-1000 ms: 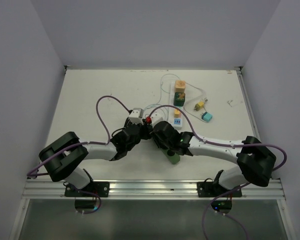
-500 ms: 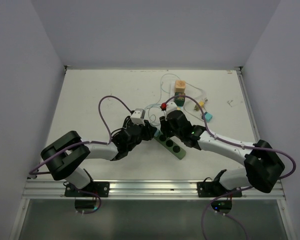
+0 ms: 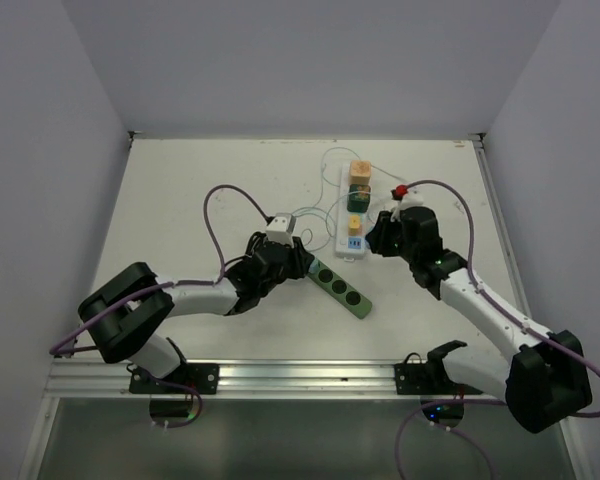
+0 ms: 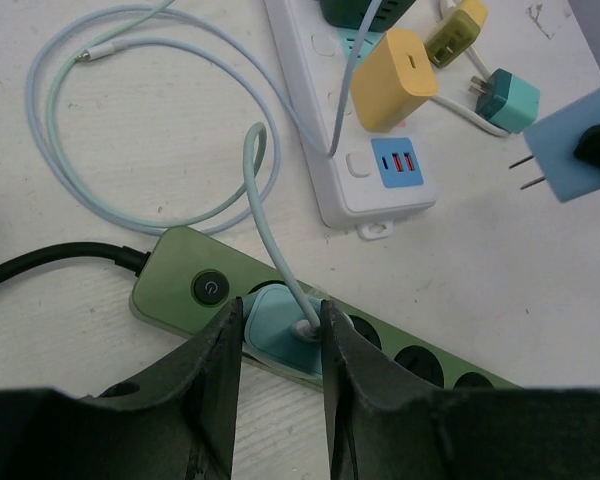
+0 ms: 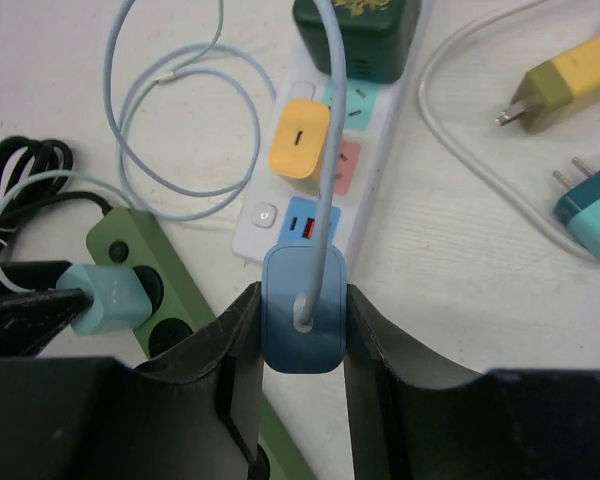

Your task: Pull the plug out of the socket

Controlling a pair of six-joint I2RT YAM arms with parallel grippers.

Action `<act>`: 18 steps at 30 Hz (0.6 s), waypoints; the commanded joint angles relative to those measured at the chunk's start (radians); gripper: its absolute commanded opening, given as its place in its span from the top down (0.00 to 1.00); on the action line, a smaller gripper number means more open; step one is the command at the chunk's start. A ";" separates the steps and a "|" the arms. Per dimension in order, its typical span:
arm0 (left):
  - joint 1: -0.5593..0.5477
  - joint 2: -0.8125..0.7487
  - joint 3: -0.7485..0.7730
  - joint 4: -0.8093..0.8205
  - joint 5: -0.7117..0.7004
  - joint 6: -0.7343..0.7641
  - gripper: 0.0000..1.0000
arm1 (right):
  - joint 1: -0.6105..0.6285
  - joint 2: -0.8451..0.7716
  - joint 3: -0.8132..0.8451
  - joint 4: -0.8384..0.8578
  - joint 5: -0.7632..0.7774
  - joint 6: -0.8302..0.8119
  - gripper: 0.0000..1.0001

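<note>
1. At the left end of the green power strip (image 4: 175, 270), the pale teal plug (image 4: 275, 338) is being squeezed by the left claw (image 4: 278, 322). The plug is sitting in the first socket, just right of the round switch (image 4: 210, 289).
2. Right of the green power strip, over the near end of the white power strip (image 4: 375, 205), the blue plug (image 5: 302, 330) is being grasped by the right claw (image 5: 302, 300). It is being held clear of every socket with its prongs bare, so the pull itself is judged done.
3. The green power strip is probably being steadied only through the pale teal plug. If that grip is twisted or lifted, this plug could be unseated too, or the strip dragged.
4. The blue plug's cable (image 5: 325, 150) is being draped over the yellow adapter (image 5: 298, 138) and the dark green adapter (image 5: 358, 35). If the plug is carried further right, the cable could be tightened, an adapter snagged or the white power strip shifted.
5. If the right claw is loosened too early, the blue plug could be dropped onto the white power strip.
6. Being counted, from the green power strip rightward:
   - two power strips
   - one plug seated in the green one
   - three adapters on the white one, including an orange adapter (image 3: 359, 170)
   - one plug held
   - two loose plugs (image 5: 570, 75) lying beyond
   - two claws
</note>
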 commanded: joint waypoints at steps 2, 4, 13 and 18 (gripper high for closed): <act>0.017 0.025 -0.019 -0.348 -0.045 0.025 0.98 | -0.152 -0.033 0.015 -0.003 -0.184 0.038 0.97; 0.017 0.017 -0.014 -0.359 -0.044 0.027 0.97 | -0.213 -0.021 0.027 -0.007 -0.220 0.047 0.96; 0.017 -0.026 -0.004 -0.397 -0.038 0.039 0.95 | -0.120 0.089 0.122 0.068 -0.410 0.018 0.93; 0.017 -0.045 0.009 -0.419 -0.038 0.050 0.94 | -0.048 0.216 0.223 0.069 -0.331 0.056 0.90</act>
